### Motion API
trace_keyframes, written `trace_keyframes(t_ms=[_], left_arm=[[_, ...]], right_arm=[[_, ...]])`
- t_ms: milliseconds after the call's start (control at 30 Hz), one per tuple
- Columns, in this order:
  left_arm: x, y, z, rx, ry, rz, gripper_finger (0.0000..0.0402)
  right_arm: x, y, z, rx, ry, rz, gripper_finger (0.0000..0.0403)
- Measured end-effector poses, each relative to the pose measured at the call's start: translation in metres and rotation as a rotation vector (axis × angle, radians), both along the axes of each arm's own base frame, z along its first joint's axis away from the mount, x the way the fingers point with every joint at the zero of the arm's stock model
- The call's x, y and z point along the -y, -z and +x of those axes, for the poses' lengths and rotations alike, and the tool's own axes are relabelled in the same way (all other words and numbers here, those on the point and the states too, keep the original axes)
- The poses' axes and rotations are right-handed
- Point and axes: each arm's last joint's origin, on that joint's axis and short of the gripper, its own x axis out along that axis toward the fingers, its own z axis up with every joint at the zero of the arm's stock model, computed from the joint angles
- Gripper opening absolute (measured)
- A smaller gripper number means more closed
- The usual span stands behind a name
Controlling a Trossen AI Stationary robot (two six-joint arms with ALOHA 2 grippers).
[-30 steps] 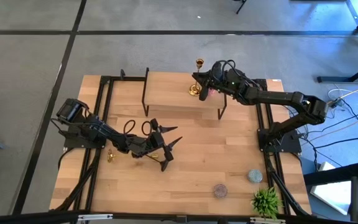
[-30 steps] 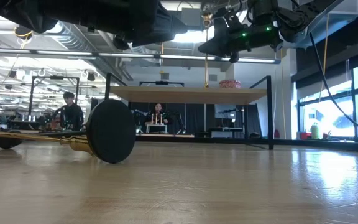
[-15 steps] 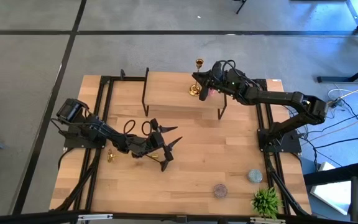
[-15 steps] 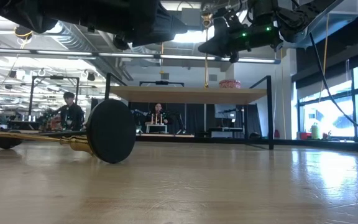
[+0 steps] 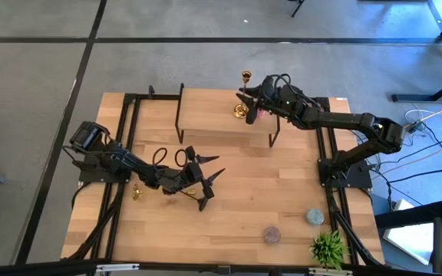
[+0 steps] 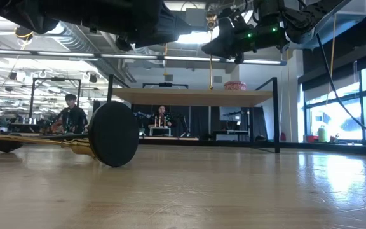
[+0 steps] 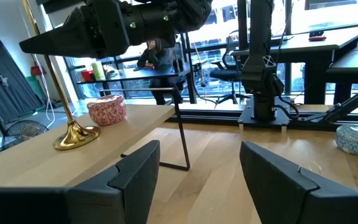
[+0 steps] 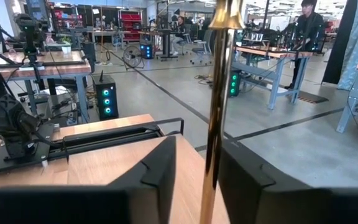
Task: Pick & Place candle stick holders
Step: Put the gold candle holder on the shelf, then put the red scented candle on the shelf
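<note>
Candle stick holder in gold (image 5: 242, 101) stands upright on the raised shelf (image 5: 206, 115) at the table's far edge, its stem between the right hand's (image 5: 244, 98) parted fingers, seemingly mid-release. Next: back off without tipping it. Left hand (image 5: 206, 182) hangs open mid-table. No writing legible.

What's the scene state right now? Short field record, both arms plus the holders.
left gripper: open, empty, over mid-table
right gripper: at the raised shelf, fingers either side of the upright gold candle stick holder; grip cannot be told
upright holder: base on the shelf, beside a small pink bowl
second gold candle stick holder: lying on the table, near the left arm
black holder: not seen
other: leafy plant at the table's corner
</note>
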Motion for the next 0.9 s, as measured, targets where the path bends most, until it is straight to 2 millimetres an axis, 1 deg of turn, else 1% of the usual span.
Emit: trace_keyframes(t_ms=[267,467,633,900], left_arm=[[0.0000,0.0001,-0.0001,-0.001,0.000,0.000,0.0221],[0.0000,0.0003,-0.0001,-0.002,0.000,0.001,0.0221],[0.0000,0.0008,-0.0001,-0.008,0.000,0.002,0.0221],[0.0000,0.0009,-0.0001,-0.008,0.000,0.001,0.0221]], right_arm=[[0.0005,0.0001,-0.0002,-0.001,0.020,-0.001,0.0199],[0.0023,0.0026,-0.0013,-0.023,0.091,0.013,0.0242],[0.0006,0.0058,-0.0007,-0.050,0.087,0.035,0.0258],[-0.0062,0.0068,0.0025,-0.064,0.063,0.029,0.0257]])
